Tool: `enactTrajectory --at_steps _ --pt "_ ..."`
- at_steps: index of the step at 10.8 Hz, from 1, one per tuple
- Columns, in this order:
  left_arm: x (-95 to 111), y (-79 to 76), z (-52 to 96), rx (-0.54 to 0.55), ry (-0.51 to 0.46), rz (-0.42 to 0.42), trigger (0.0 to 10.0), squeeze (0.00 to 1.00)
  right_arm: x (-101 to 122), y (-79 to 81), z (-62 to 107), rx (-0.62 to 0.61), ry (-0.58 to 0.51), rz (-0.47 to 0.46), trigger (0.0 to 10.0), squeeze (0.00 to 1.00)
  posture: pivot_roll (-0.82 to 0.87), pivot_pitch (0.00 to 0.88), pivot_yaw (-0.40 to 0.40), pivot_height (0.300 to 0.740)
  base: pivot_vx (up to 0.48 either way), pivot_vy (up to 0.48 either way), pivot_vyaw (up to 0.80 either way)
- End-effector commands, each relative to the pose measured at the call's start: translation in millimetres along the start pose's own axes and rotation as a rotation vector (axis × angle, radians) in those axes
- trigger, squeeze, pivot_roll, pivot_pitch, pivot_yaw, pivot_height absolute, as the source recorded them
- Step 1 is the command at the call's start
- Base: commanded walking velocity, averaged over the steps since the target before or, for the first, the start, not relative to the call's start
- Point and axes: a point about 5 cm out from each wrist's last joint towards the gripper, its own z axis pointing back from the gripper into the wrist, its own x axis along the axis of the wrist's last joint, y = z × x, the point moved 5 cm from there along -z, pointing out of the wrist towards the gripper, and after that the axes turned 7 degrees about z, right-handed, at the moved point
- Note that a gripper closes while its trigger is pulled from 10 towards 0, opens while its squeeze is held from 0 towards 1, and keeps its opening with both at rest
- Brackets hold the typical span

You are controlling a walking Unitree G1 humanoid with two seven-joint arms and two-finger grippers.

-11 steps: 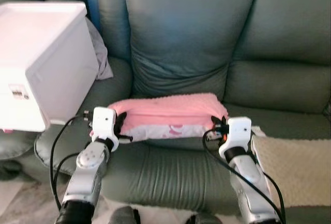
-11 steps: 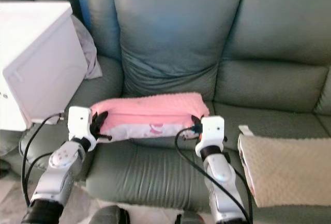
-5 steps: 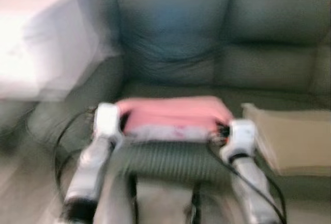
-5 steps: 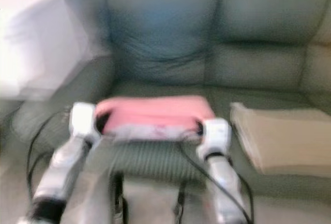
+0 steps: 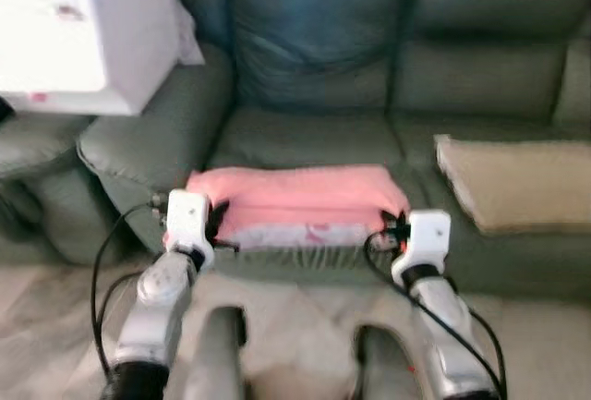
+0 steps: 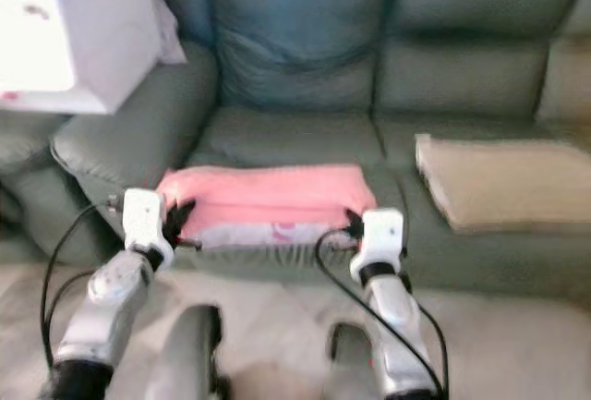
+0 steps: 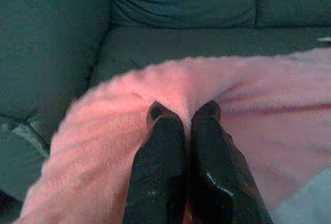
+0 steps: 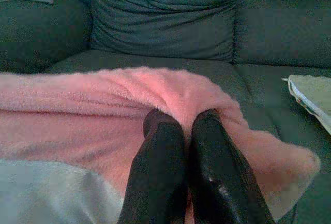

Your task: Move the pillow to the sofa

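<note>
**Pink pillow held at the sofa's front edge**

The pink pillow (image 5: 297,199) hangs between the two arms, stretched flat, right at the front edge of the green sofa (image 5: 314,67), over the seat cushion nearest the sofa's left armrest. Whether it rests on the seat or is carried just clear of it I cannot tell. The left gripper (image 7: 183,114) is clenched on the pillow's left end, its two black fingers (image 7: 160,146) pressed together with a fold of pink fleece pinched between the tips. The right gripper (image 8: 181,116) grasps the pillow's right end the same way, fingers tight on the fabric. A paler printed underside shows along the pillow's near edge.

Further right on the sofa seat, well apart from the pillow, lies a beige cushion (image 5: 515,187). A large white box (image 5: 83,26) sits over the sofa's left armrest, with a bit of pale cloth (image 5: 187,44) tucked beside it. In front of the sofa is light floor (image 5: 295,326).
</note>
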Motion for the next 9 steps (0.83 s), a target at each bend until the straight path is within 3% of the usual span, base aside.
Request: enactTrajectory --at_steps 1,5,9 --pt "8.9 8.5 0.2 0.026 -0.027 -0.005 10.0 0.00 6.8 -19.1 -1.6 -0.068 -0.025 0.012 10.0 0.00 -0.02 0.000 0.004 0.618 0.000 0.000 0.00" --pt "11.1 2.1 -1.9 0.001 -0.042 0.008 10.0 0.00 10.3 -17.7 -3.8 -0.055 -0.039 0.022 10.0 0.00 -0.02 0.000 0.000 0.618 0.000 0.000 0.00" --pt "11.5 0.2 -2.3 -0.005 -0.045 0.013 10.0 0.00 11.0 -17.3 -4.8 -0.054 -0.042 0.020 10.0 0.00 -0.02 0.000 0.002 0.618 0.278 0.000 0.00"
